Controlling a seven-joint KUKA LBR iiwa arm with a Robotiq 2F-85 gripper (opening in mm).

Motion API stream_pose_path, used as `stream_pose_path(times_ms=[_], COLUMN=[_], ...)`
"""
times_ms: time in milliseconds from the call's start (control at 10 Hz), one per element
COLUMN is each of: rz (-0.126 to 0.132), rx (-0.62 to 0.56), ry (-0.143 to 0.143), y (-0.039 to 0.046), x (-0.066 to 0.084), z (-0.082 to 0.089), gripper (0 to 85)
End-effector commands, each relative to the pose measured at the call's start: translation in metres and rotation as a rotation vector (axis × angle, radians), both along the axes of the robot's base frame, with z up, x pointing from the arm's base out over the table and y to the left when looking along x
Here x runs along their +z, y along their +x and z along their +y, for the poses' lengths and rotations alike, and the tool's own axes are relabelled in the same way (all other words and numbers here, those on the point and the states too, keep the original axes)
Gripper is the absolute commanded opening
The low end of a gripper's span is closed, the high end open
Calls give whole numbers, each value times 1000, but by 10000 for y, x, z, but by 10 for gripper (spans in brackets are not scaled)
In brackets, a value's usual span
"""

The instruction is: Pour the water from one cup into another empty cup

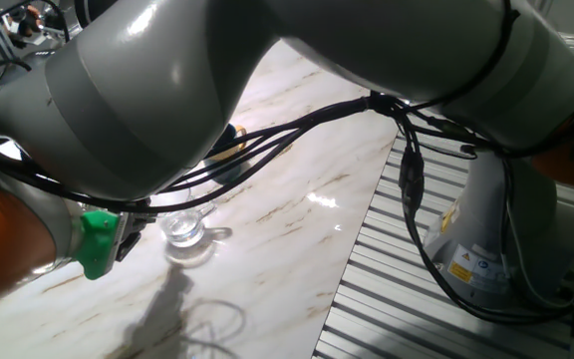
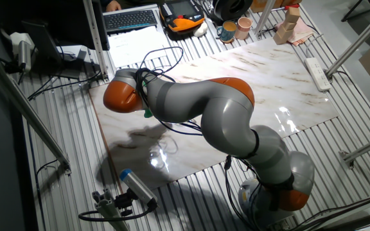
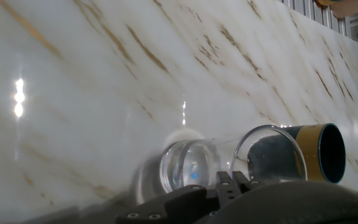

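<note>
The glass mug (image 3: 194,169) of water stands upright near the dark navy-blue mug (image 3: 319,151) on the marble tabletop (image 3: 104,74) (finger state cannot be told).

A white marble-patterned tabletop (image 2: 281,83) sits on ribbed metal flooring (image 2: 56,135); what looks like a laptop (image 2: 130,19) stands upper left.

place: robotics lab | cues: slatted metal bench (image 2: 63,160); laptop (image 2: 131,19); power strip (image 2: 318,72); aluminium framing (image 2: 24,106)
</note>
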State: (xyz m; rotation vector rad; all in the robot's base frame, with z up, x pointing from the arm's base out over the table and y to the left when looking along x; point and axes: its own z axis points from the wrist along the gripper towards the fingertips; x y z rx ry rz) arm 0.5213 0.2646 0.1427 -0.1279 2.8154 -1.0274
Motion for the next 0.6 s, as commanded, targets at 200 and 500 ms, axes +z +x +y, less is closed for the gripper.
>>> stream_pose_path(times_ms=[200, 500], rz=[4, -15], rx=[-7, -34], ry=[63, 149], y=[9, 6], x=[88, 117], z=[5, -8], gripper=[0, 0])
